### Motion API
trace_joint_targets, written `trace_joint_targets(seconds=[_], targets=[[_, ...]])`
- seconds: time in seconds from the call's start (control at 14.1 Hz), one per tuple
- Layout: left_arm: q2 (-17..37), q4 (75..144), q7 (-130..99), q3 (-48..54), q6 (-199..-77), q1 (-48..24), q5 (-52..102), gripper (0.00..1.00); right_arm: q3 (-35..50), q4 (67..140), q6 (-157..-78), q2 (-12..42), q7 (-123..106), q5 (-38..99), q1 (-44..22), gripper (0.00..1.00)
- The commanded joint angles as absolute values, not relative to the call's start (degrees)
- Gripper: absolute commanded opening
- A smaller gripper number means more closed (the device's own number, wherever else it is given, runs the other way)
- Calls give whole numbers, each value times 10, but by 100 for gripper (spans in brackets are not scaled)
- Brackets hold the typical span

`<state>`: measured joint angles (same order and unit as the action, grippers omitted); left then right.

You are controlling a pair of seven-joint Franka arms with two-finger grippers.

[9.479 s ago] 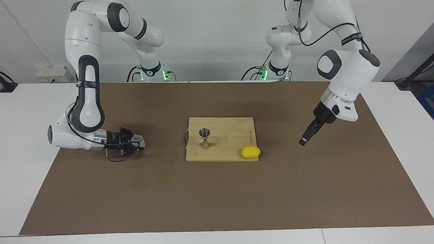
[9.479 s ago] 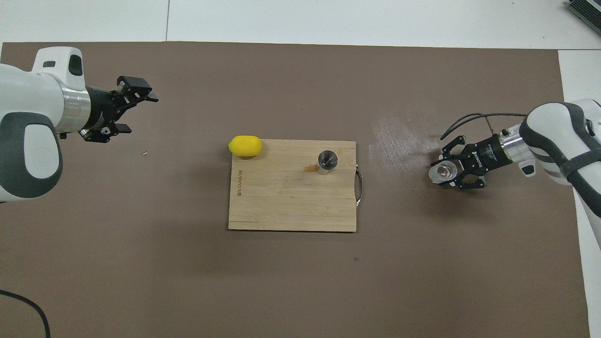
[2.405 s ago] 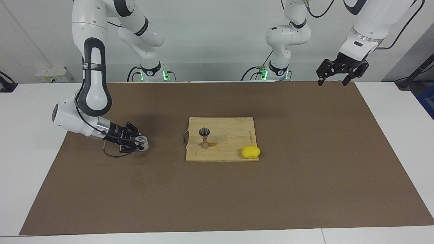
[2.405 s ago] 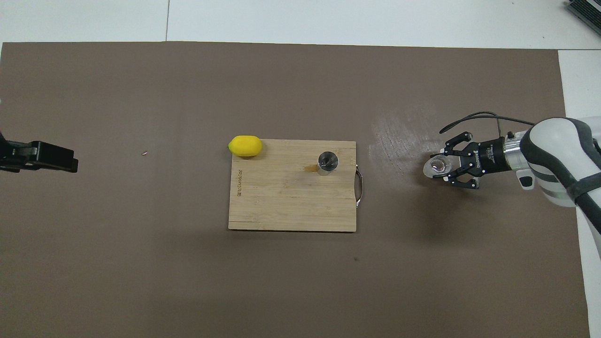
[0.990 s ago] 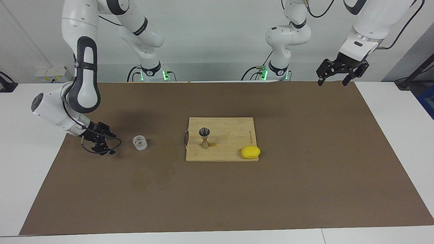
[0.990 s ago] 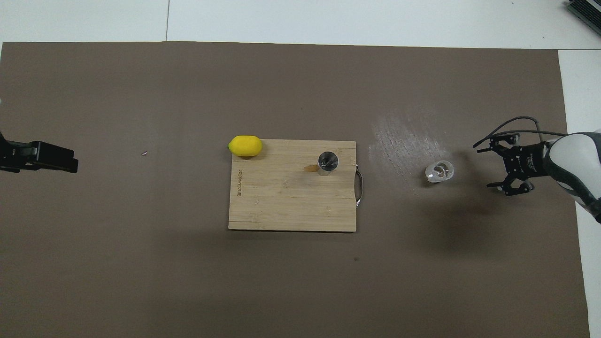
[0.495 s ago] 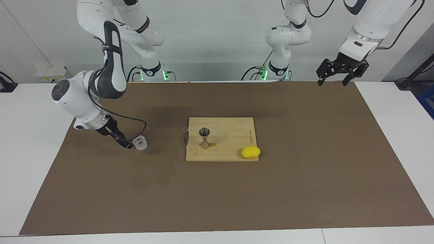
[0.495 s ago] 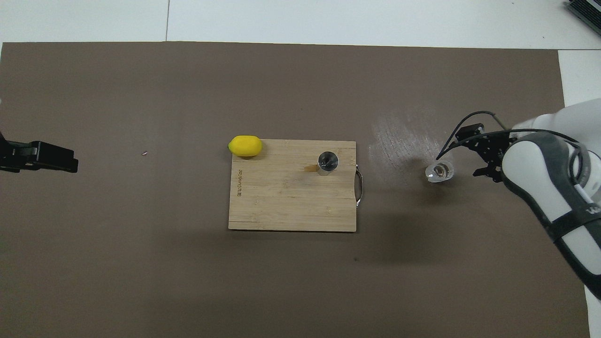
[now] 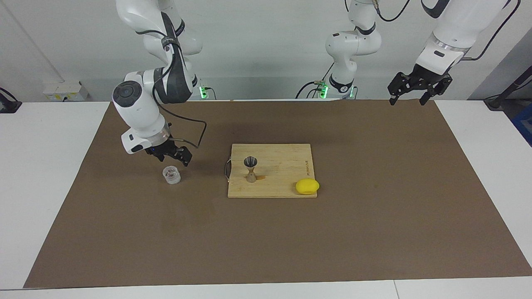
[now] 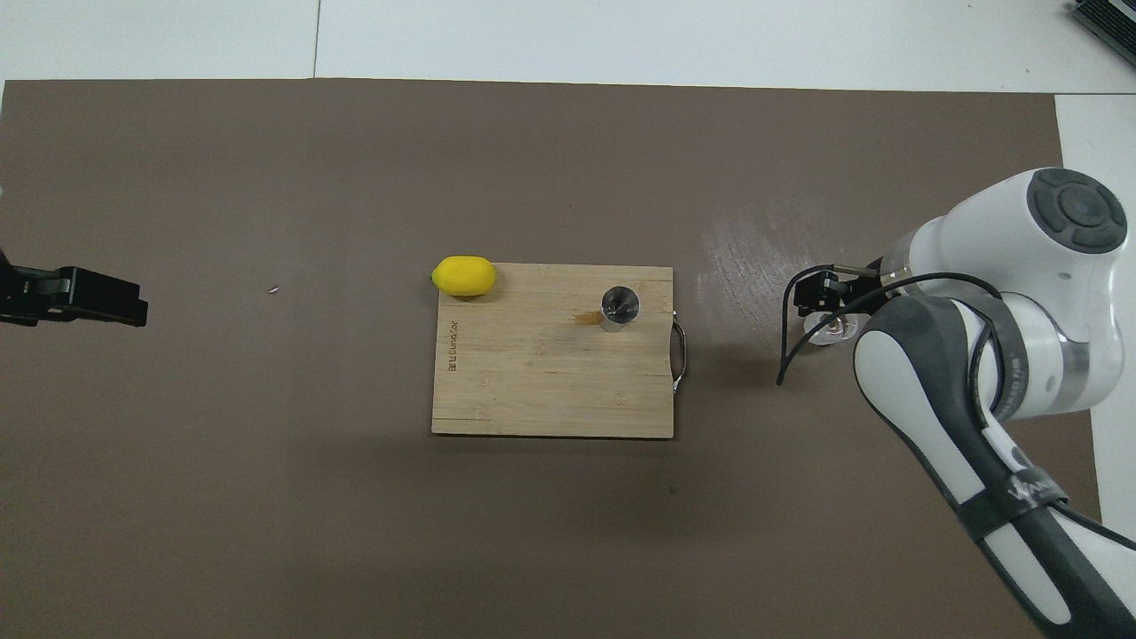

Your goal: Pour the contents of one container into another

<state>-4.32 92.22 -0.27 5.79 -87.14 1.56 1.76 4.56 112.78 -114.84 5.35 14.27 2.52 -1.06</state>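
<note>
The clear glass cup (image 9: 171, 175) stands upright on the brown mat, beside the board toward the right arm's end of the table; the right arm partly covers it in the overhead view (image 10: 827, 331). The steel jigger (image 9: 250, 168) stands upright on the wooden board (image 9: 286, 164); it also shows in the overhead view (image 10: 619, 306). My right gripper (image 9: 172, 159) hangs open and empty just above the cup, slightly to the robots' side of it, not touching; it also shows in the overhead view (image 10: 818, 297). My left gripper (image 9: 407, 101) waits open, raised over the mat near its left-arm end.
A yellow lemon (image 9: 307, 186) lies at the board's corner toward the left arm's end, on the edge farther from the robots. A small brown stain marks the board (image 10: 532, 382) beside the jigger. The left gripper (image 10: 89, 298) shows at the overhead view's edge.
My right gripper let go of the cup, drew back, then swung round and rose; it now hangs over the cup. The cup and jigger have stayed put; the left arm rose and moved aside.
</note>
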Motion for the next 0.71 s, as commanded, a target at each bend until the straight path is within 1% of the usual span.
trace_joint_targets(seconds=[0.0, 0.07, 0.14, 0.28, 0.35, 0.5, 0.64], targets=[[-54, 928, 6, 60, -864, 21, 24, 100, 43, 1128, -1101, -1, 79, 12, 2, 100], [-54, 928, 6, 60, -864, 21, 24, 100, 41, 1108, -1072, -12, 78, 12, 4, 100], [-54, 928, 6, 60, -864, 21, 24, 100, 43, 1062, -1030, -13, 84, 14, 5, 100], [-54, 928, 6, 60, -864, 21, 24, 100, 42, 964, -951, 6, 84, 11, 10, 100], [-54, 928, 6, 60, -864, 21, 24, 100, 41, 926, -920, 12, 84, 6, 10, 100], [-54, 928, 6, 60, -864, 21, 24, 100, 40, 890, -893, 12, 80, -9, 12, 100], [-54, 928, 6, 60, -864, 21, 24, 100, 40, 845, -843, 18, 79, -22, 12, 100]])
